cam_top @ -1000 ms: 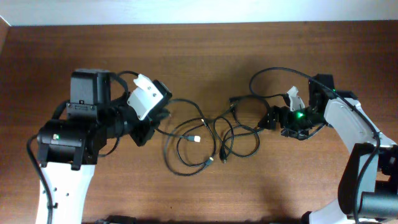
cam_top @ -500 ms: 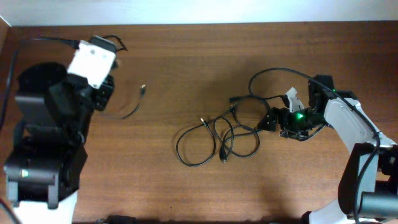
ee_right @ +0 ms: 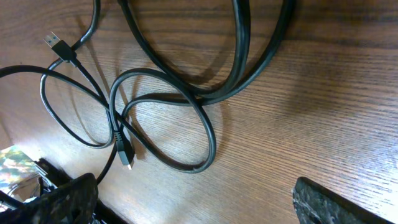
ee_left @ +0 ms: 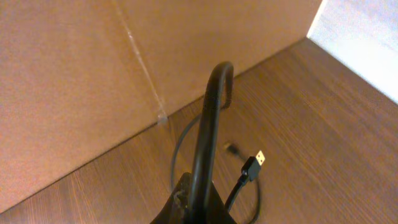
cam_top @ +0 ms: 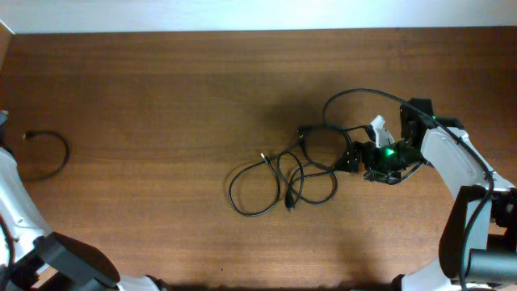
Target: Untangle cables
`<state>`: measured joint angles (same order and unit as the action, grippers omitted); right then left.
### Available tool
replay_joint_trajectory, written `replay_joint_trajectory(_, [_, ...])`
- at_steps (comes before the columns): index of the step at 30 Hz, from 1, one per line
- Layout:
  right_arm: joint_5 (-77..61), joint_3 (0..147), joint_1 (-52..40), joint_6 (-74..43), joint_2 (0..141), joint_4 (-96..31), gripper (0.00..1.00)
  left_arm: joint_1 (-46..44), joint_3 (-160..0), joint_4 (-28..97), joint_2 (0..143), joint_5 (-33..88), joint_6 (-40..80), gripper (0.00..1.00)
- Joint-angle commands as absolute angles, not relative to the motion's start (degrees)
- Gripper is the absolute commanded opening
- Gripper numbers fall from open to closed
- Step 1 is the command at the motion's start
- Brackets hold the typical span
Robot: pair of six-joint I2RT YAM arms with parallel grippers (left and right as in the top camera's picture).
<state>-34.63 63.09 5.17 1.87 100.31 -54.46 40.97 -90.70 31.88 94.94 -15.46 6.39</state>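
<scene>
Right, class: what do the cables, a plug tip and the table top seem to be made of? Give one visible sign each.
Cables: probably a rubber or soft plastic sheath, matt black with a faint sheen; they bend in smooth loops.
Plug tip: metal, silvery and shiny.
Table top: wood or wood-look laminate, brown with straight grain lines.

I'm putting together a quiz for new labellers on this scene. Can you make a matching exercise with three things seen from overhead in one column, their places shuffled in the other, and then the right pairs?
Things
1. single cable loop
2. tangled cables
3. right gripper

Places
A. middle of the table
B. just right of the tangle
C. far left edge of the table

Pairs: 1-C, 2-A, 3-B
</scene>
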Motion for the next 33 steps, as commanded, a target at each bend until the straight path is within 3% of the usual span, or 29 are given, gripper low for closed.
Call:
replay_joint_trajectory(1, [-35.4, 62.9, 5.2, 2.6, 100.4, -54.8, 0.99, 43.9, -91.5, 30.9, 95.7, -15.7, 8.3, 0.0])
replay_joint_trajectory(5, [-35.4, 62.9, 5.2, 2.6, 100.4, -55.3, 0.99, 45.1, -91.4, 32.6, 98.8, -15.7, 8.3, 0.01])
replay_joint_trajectory(6, [-35.4, 62.9, 5.2, 2.6, 100.4, -55.3, 0.99, 45.1, -91.4, 33.1, 99.5, -15.7, 8.3, 0.21])
replay_joint_trajectory(7, [-35.4, 62.9, 5.2, 2.6, 100.4, -55.3, 0.99, 45.1, -91.4, 33.7, 100.2, -15.7, 8.3, 0.47])
replay_joint_trajectory(9, [-35.4, 62.9, 5.2, 2.6, 100.4, -55.3, 0.99, 45.1, -91.4, 34.8, 100.5, -15.7, 8.3, 0.66])
replay_joint_trajectory(10, [-35.3, 62.9, 5.2, 2.7, 100.4, -55.3, 0.99, 45.1, -91.4, 35.8, 100.5, -15.7, 8.3, 0.96])
replay_joint_trajectory(16, [-35.4, 62.9, 5.2, 2.8, 100.4, -55.1, 0.99, 45.0, -91.4, 40.4, 100.5, -11.1, 8.3, 0.99])
replay_joint_trajectory(19, [-35.4, 62.9, 5.2, 2.8, 100.4, -55.1, 0.99, 44.3, -91.4, 43.0, 100.5, 11.2, 5.5, 1.0])
replay_joint_trajectory(21, [-35.4, 62.9, 5.2, 2.8, 100.4, -55.1, 0.99, 42.2, -91.4, 45.9, 100.5, 15.9, 5.5, 0.99])
replay_joint_trajectory(33, [-28.9, 62.9, 5.2, 2.6, 100.4, -54.9, 0.99, -0.8, -83.3, 54.2, 100.6, 18.9, -16.9, 0.99])
